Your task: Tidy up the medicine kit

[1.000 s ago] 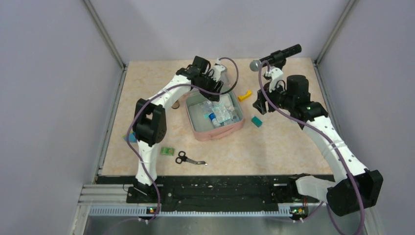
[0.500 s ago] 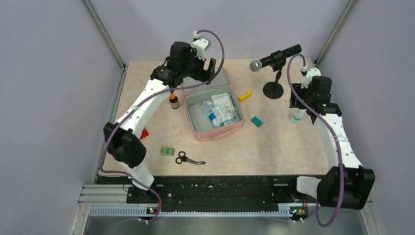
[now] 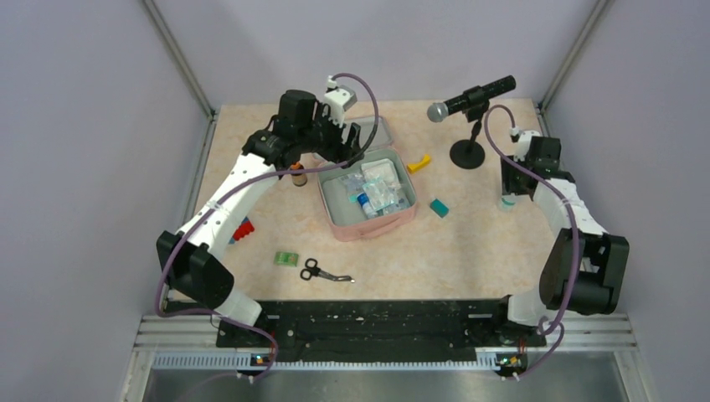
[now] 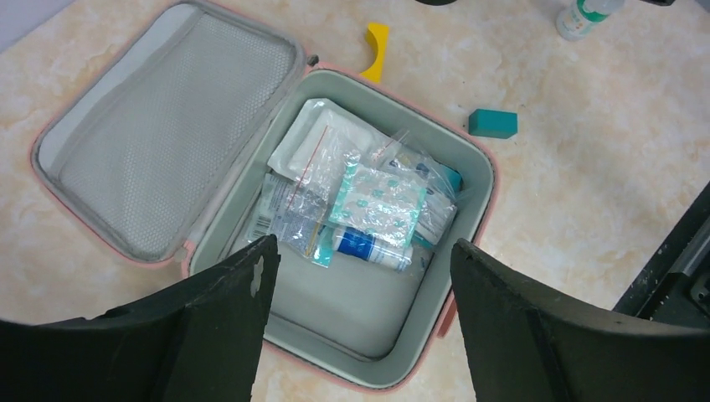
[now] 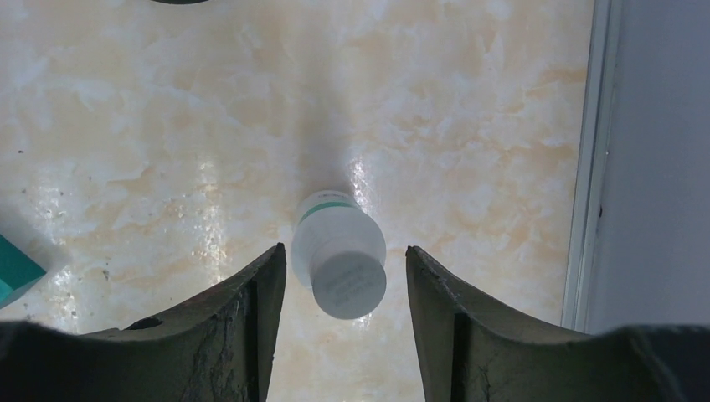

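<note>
Medicine kit [image 3: 373, 226]: It is seen lying open near the middle of the table [image 3: 469, 251], a little toward the back. Its walls are pink and its lining is pale grey-green.
Lid [image 4: 167, 142]: It is laid flat on the table at the back of the case. Its grey mesh pocket is turned up.
Inside the case: Clear bags [image 4: 293, 205], a white pad packet [image 4: 314, 134], a packet with blue-green spots [image 4: 381, 201] and a small tube with a blue label [image 4: 364, 245] are piled toward one side. Bare lining is seen on the other side.
Left gripper [image 4: 360, 255]: It is held above the open case. Its fingers are spread wide and nothing is held between them.
Yellow piece [image 3: 419, 162]: It is found on the table just beside the case's back right corner.
Blue-green block [image 3: 439, 208]: It is set near the right side of the case, not touching it.
Brown bottle [image 3: 298, 174]: It is stood just left of the case.
Scissors [image 3: 322, 271]: They are laid in front of the case, with a small green packet [image 3: 287, 259] beside them.
Red thing [image 3: 243, 230]: It is partly hidden under the left arm.
Microphone [image 3: 469, 96]: It is held on a stand at the back right.
White bottle [image 5: 339, 268]: It is stood near the right edge of the table, well apart from the case. A green band is seen round it.
Right gripper [image 5: 343, 251]: It is placed over the white bottle. Its fingers are spread, one on each side, with a gap left on both sides, so the bottle is not gripped.
</note>
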